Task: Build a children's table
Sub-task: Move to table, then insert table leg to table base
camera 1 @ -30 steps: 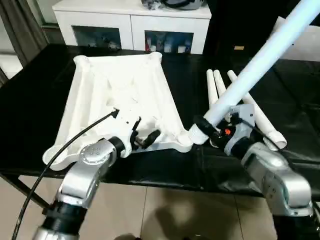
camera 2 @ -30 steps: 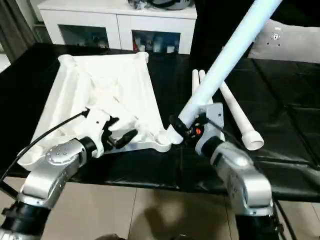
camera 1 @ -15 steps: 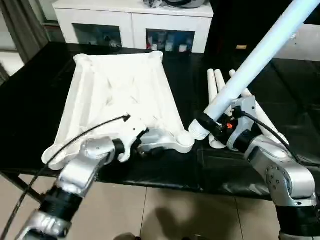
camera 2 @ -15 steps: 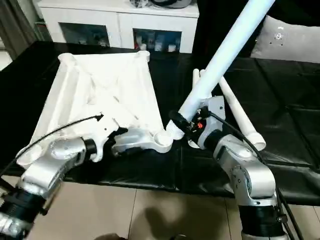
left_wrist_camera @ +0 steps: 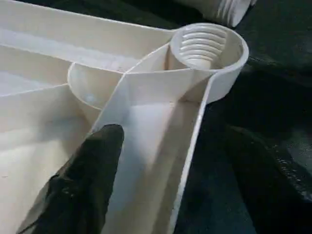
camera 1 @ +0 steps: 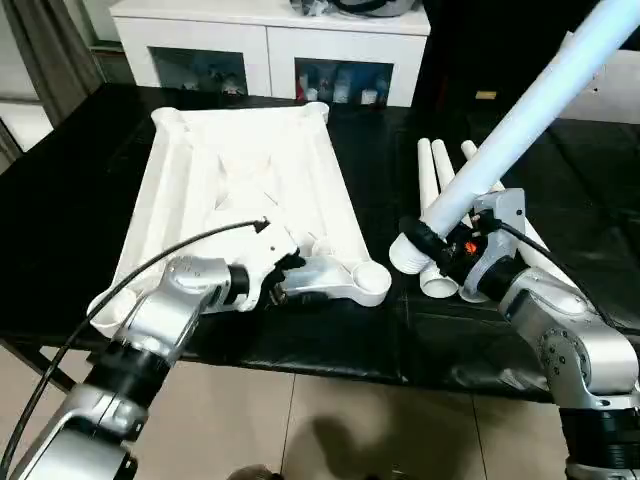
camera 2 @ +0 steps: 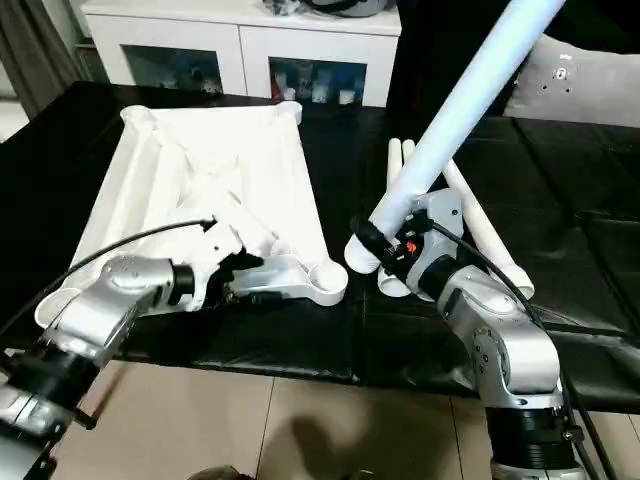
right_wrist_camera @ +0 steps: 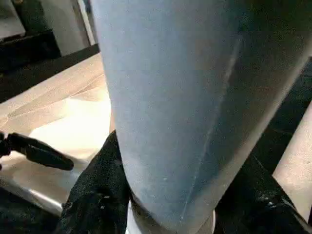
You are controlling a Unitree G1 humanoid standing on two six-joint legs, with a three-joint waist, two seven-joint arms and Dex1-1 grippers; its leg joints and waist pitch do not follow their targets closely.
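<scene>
Black fingers of our right gripper (camera 1: 432,243) clamp the thick end of one white leg (camera 1: 520,125), which slants up and away over the worktable (camera 1: 60,190); its open mouth hangs near the table top's near right corner socket (camera 1: 372,280) but apart from it and not lined up. Our left gripper (camera 1: 283,280) stands with its fingers spread astride the near edge rib of the upturned table top (camera 1: 240,170), one finger (left_wrist_camera: 87,165) inside the ribbed bay and the other outside over the black cover; we cannot tell whether either is pressing the plastic. The wrist view shows the threads inside that socket (left_wrist_camera: 201,45). Three spare legs (camera 2: 470,215) lie together on the cover just beyond our right wrist. We judge the main risk to be a crooked entry: the leg is tilted well off the socket's axis, so pushing it in now could cross the thread or jam it. If our left gripper has no firm hold, that push could also slide the light top along the smooth cover, or swing the long leg into the spare legs.
</scene>
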